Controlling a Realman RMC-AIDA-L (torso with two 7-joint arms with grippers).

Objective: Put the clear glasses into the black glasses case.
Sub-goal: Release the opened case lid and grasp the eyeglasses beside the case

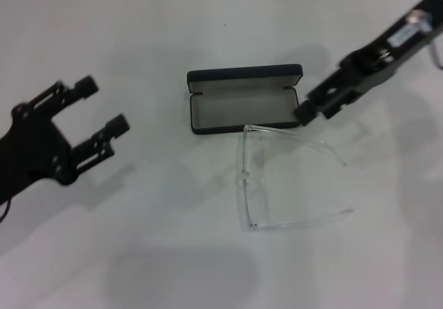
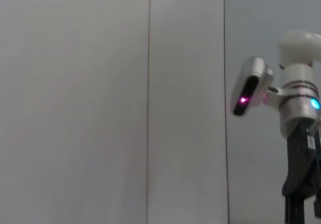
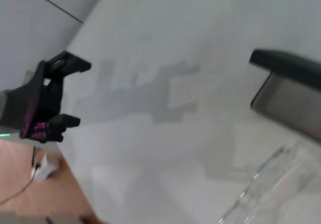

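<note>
Head view: black glasses case [image 1: 244, 100] lies open at table [image 1: 138, 240] centre, grey lining up, lid toward 12 o'clock. Clear glasses [image 1: 277, 177] lie unfolded on the table at the case's 5 o'clock, frame corner touching its front edge, temples pointing to 3. Right gripper [image 1: 303, 114] sits at the case's 3 o'clock end, fingers open. Left gripper [image 1: 104, 104] hovers at 9 o'clock, fingers spread, empty

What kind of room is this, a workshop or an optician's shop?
Probably a robot test lab, not a shop: a bare white table holds only an open black glasses case and clear glasses, with the right gripper poised beside them, the left gripper off to the left and plain walls behind.
</note>
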